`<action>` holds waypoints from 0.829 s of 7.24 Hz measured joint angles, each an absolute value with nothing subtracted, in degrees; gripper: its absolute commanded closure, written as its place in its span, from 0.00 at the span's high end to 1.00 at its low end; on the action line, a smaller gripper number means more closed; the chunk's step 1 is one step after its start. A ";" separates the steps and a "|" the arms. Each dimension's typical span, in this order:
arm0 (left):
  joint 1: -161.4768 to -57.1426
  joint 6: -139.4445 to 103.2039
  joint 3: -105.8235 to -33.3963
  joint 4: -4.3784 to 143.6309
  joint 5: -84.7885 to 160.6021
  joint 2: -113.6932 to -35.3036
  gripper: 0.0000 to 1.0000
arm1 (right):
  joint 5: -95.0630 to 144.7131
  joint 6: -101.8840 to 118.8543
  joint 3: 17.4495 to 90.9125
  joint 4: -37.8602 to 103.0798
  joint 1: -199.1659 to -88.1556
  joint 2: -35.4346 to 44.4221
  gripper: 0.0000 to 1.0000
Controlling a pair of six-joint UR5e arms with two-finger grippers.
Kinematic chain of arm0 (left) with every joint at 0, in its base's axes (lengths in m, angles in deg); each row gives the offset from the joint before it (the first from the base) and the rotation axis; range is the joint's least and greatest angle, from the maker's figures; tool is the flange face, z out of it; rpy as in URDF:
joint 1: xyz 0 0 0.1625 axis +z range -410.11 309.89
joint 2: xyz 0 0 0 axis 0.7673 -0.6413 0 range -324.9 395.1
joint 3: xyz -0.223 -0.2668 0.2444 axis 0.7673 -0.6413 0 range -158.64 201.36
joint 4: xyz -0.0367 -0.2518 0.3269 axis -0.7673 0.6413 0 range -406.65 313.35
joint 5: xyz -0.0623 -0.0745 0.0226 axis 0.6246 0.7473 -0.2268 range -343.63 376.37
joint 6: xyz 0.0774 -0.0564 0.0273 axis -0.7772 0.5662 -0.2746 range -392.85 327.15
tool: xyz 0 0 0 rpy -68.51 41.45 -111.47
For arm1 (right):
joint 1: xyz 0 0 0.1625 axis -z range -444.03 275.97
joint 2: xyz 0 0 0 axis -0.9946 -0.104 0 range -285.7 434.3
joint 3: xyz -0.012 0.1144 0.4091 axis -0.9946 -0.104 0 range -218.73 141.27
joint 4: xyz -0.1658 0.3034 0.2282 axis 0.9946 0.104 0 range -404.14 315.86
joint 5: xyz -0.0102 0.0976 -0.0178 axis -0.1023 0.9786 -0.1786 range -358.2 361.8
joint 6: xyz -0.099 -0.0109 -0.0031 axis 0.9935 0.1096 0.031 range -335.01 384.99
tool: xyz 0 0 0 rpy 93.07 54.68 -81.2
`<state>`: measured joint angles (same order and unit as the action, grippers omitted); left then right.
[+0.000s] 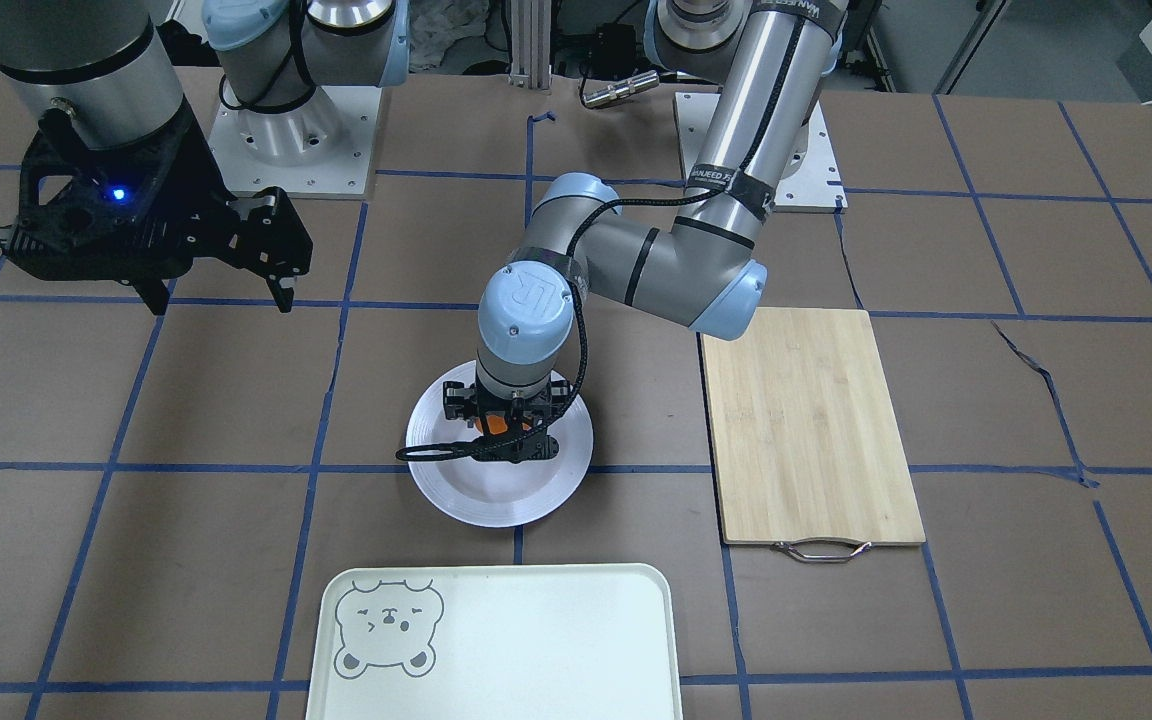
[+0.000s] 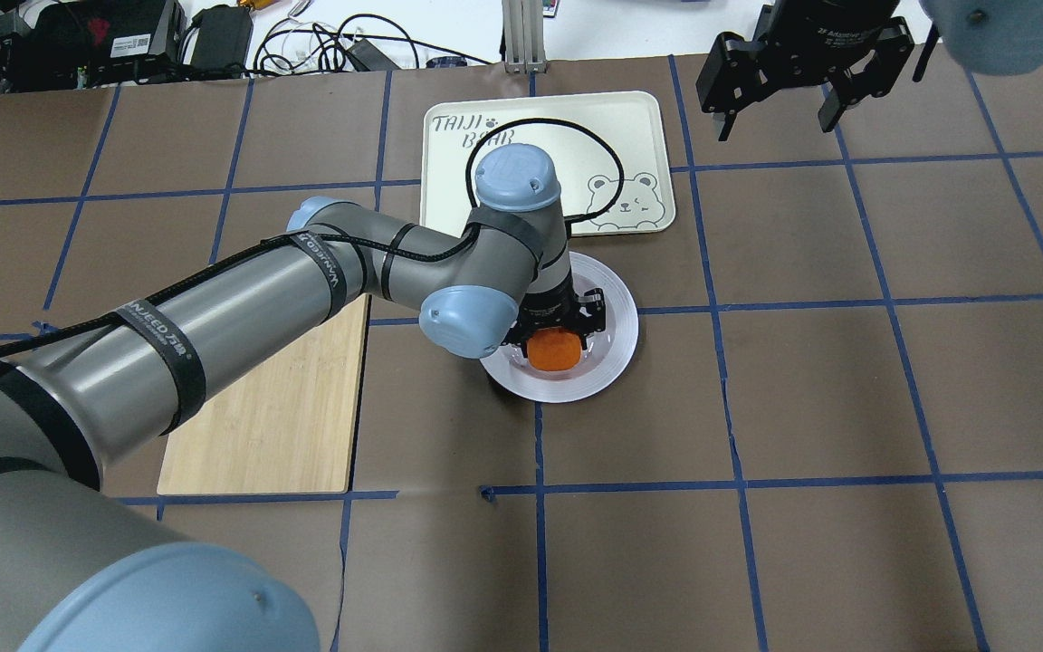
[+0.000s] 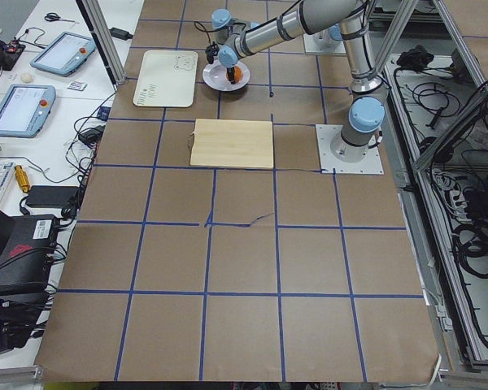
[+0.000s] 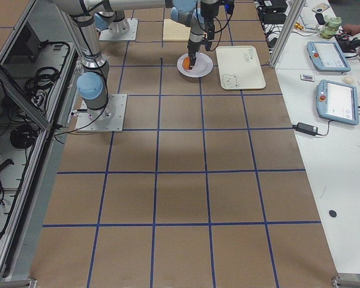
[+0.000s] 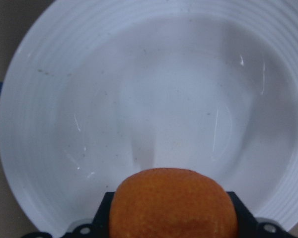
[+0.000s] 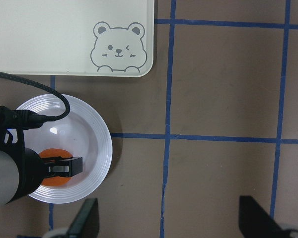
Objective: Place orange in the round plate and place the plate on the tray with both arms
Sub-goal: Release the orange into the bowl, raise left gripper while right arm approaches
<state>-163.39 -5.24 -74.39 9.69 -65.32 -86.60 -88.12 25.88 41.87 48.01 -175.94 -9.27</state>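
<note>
The orange (image 2: 551, 350) sits between the fingers of my left gripper (image 2: 553, 342), which is opening around it over the sunken centre of the round plate (image 2: 613, 348). In the left wrist view the orange (image 5: 173, 203) fills the bottom edge with the white plate (image 5: 154, 99) close beneath; I cannot tell whether they touch. The tray (image 1: 536, 640) lies empty just beyond the plate (image 1: 496, 507), bear face in one corner. My right gripper (image 1: 219, 300) hangs open and empty, high and well off to the side, looking down on the plate (image 6: 97, 144) and tray (image 6: 49, 34).
A bamboo cutting board (image 1: 811, 420) with a metal handle lies on the left arm's side of the plate. The table is brown with blue tape lines. Cables and devices lie past the far edge behind the tray (image 2: 630, 118).
</note>
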 measured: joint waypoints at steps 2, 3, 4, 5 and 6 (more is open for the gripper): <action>-162.96 -3.81 -72.79 9.18 -65.56 -85.21 1.00 | -87.57 26.18 42.02 48.27 -175.38 -9.11 1.00; -162.18 -3.83 -71.27 9.90 -65.86 -83.77 1.00 | -86.62 26.12 42.52 48.18 -174.93 -9.01 1.00; -161.06 -4.46 -69.83 11.78 -66.04 -81.74 1.00 | -84.81 25.87 43.39 48.27 -174.59 -8.97 1.00; -159.40 -6.63 -68.65 14.95 -66.14 -79.03 1.00 | -82.32 25.71 44.44 48.49 -174.28 -8.92 1.00; -157.29 -9.93 -67.98 18.26 -66.22 -76.19 1.00 | -79.20 25.64 45.88 48.97 -173.99 -8.86 1.00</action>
<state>-157.29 -9.93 -67.98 18.26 -66.22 -76.19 -79.20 25.64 45.88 48.97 -173.99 -8.86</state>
